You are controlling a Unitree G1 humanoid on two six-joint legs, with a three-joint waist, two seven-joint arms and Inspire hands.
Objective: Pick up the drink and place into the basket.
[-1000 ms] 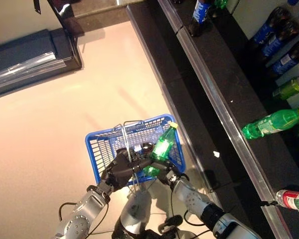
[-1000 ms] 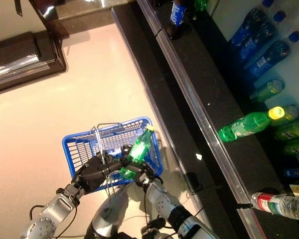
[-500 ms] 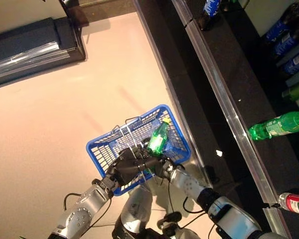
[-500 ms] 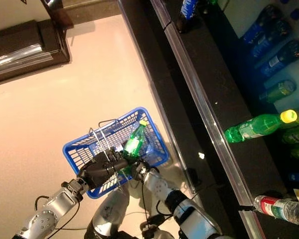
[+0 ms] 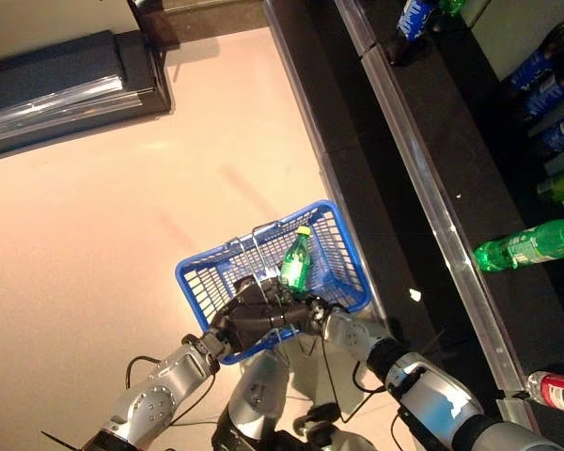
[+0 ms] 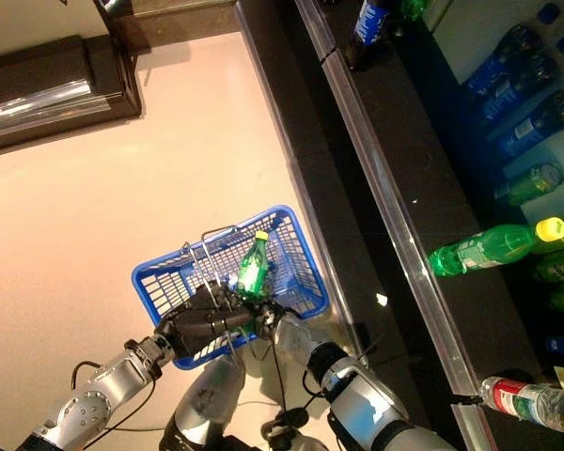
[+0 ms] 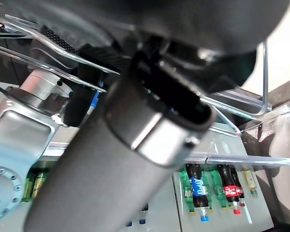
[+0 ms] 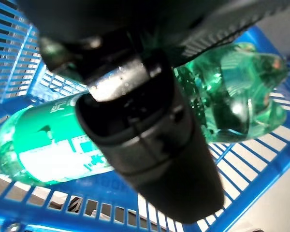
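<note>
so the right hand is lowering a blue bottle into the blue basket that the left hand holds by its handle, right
Not blue: the bottle is green, as the right wrist view shows. The right hand does hold it inside the blue basket, and the left hand grips the wire handle.

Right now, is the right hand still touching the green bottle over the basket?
Touching. In the right wrist view the right hand lies dark across the green bottle, thumb against it, above the blue basket.
</note>
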